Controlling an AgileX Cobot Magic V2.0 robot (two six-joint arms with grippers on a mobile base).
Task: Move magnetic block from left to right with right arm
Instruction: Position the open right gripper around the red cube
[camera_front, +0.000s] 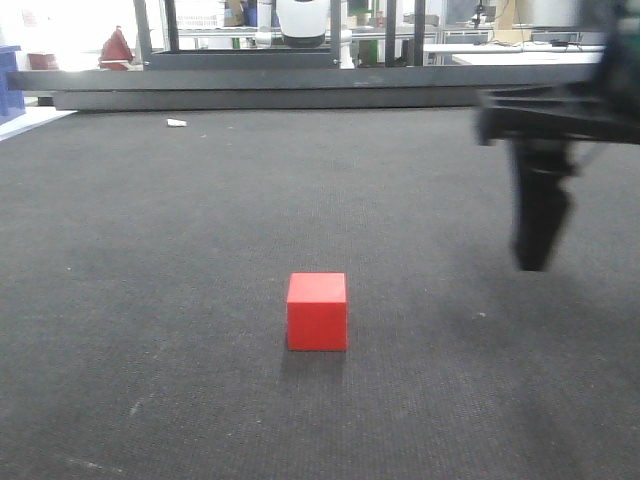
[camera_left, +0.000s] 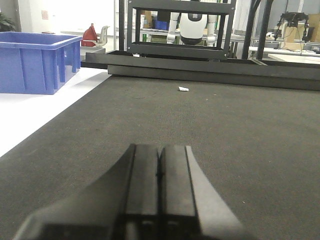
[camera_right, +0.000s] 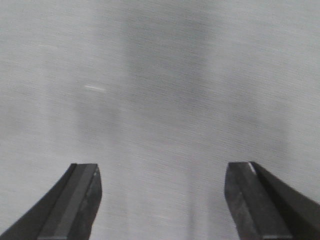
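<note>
Half cropping the right hand (camera_front: 535, 250) at the front view's right edge: hanging dark and blurred above the counter (camera_front: 150, 250), fingertips pointing down. Spreading wide in the right wrist view, its two fingers (camera_right: 75, 200) standing well apart, framing only blurred, washed-out counter weave. Sitting flat on the counter off to that hand's left, well apart from it and touching neither finger: the magnetic block (camera_front: 317, 312), a plain bright red cube, showing one face squarely to the front camera. Pressing together in the left wrist view, the left hand (camera_left: 159, 155) holding its black fingers flush on each other, reaching out high over the counter. Lying ahead of the left hand, far up the counter: a small white scrap (camera_left: 183, 89). Standing off to the left hand's left, beyond the counter's edge on a white surface: a blue plastic crate (camera_left: 35, 62).
</note>
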